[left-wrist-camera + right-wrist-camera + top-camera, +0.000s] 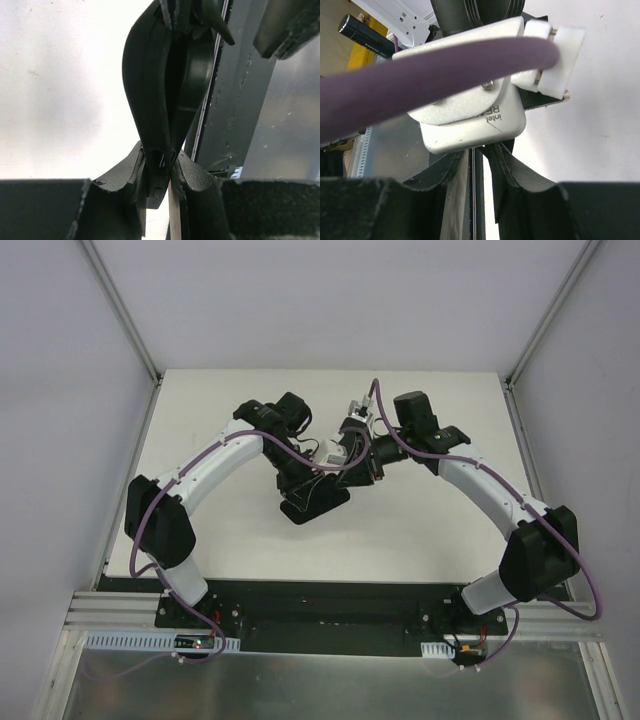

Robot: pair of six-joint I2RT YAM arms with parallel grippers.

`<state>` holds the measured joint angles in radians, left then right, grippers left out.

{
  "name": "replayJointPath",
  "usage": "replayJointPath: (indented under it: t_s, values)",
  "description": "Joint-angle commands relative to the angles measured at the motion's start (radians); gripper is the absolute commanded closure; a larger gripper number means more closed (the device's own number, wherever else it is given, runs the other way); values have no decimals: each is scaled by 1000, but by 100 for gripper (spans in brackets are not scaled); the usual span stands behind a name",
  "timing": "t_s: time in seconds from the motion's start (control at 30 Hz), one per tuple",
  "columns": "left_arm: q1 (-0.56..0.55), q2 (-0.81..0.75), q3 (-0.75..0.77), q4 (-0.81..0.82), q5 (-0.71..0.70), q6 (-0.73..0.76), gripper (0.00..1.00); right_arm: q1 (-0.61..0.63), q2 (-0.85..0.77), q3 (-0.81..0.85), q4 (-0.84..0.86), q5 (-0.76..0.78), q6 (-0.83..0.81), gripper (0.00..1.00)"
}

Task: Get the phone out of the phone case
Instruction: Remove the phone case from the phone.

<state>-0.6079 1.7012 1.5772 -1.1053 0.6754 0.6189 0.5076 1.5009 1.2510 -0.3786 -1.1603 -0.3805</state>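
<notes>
The black phone case [312, 502] hangs between both grippers above the middle of the table. In the left wrist view my left gripper [160, 162] is shut on the case's lower edge, and the case [150, 75] bows outward. My left gripper [305, 475] and right gripper [350, 475] meet over it. In the right wrist view my right gripper [481, 155] pinches the thin edge of the phone [479, 200]. The white camera housing [470, 125] of the left wrist hides the phone's upper part.
The white table [420, 530] lies under the arms, walled by pale panels with metal posts [535, 335] at the back corners. A black rail [330, 605] holding the arm bases runs along the near edge. The two wrists are crowded close together.
</notes>
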Motion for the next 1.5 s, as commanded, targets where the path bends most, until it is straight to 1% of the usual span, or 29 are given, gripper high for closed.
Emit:
replayJointPath:
  t_s: [0.0,0.23,0.43,0.6,0.83,0.9,1.0,1.1,1.23,1.4,1.47]
  values:
    - [8,-25,66,389,7,10,100,143,9,-7,-114,-308,77,70]
    - [-6,-40,84,377,15,4,100,146,42,-13,-92,-282,75,70]
    - [-46,-32,98,369,-36,-1,100,170,81,7,-94,-271,71,66]
    - [-61,-34,122,369,-19,-48,100,181,104,16,-94,-253,71,62]
    - [-70,-37,122,367,-13,-58,100,181,110,30,-91,-168,71,59]
    - [-69,-43,110,358,-1,-42,100,178,102,24,-71,-103,89,59]
    - [-69,-55,90,332,13,-7,100,145,81,11,-33,-24,126,60]
    - [-46,-69,60,323,32,19,100,85,36,-7,9,27,169,60]
    - [-21,-83,29,317,52,39,100,20,-37,-33,-8,63,151,59]
    - [-18,-81,15,312,56,54,100,-24,-97,-10,-153,85,30,59]
    - [-18,-81,14,311,64,56,100,-34,-108,-1,-181,96,12,59]
